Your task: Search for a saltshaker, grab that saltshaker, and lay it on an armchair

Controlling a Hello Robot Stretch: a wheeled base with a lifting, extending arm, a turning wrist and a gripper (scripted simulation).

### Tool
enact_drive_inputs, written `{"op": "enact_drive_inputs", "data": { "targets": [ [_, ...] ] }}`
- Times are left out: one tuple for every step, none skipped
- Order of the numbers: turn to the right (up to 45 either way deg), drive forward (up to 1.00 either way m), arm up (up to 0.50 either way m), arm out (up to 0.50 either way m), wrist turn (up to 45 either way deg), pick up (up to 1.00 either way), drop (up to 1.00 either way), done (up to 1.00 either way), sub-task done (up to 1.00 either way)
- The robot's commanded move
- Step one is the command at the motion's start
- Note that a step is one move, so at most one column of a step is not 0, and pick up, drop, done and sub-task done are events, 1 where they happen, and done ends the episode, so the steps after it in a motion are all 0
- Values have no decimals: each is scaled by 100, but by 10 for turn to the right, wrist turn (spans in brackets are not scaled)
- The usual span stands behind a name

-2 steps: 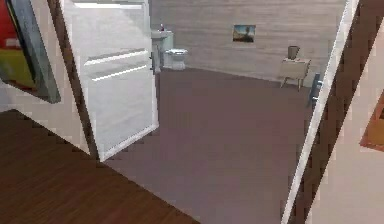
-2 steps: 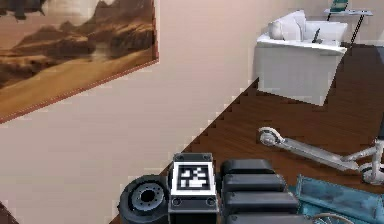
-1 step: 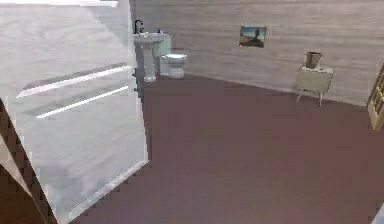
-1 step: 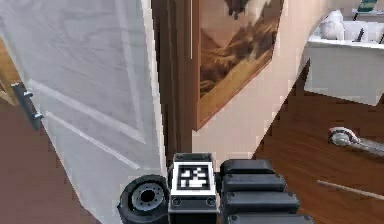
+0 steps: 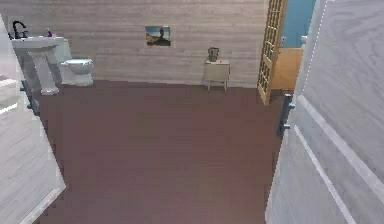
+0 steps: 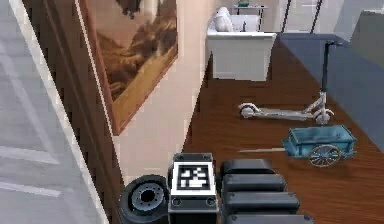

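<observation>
A white cabinet [image 6: 240, 45] stands far out in the arm side view, near the top middle, on the brown wooden floor. The arm's dark bar [image 6: 255, 195] rises from that view's bottom edge, with a white marked square [image 6: 195, 180] on it. Left of the square sits the gripper's [image 6: 148, 200] dark round body, low beside the beige wall. I cannot make out its far end, so I cannot tell whether it holds anything.
Ahead is a bathroom: pedestal sink [image 5: 42, 48], toilet [image 5: 78, 70], a small white side table [image 5: 217, 72] with a pot, a wall picture [image 5: 158, 36]. White doors [image 5: 335, 130] flank me. To the side stand a scooter [image 6: 285, 110], a blue wagon [image 6: 320, 145] and a large painting [image 6: 130, 50].
</observation>
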Motion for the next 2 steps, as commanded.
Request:
{"op": "enact_drive_inputs", "data": {
  "targets": [
    [0, 95, 0, 0, 0, 0, 0, 0, 0],
    [90, 0, 0, 0, 0, 0, 0, 0, 0]
  ]
}}
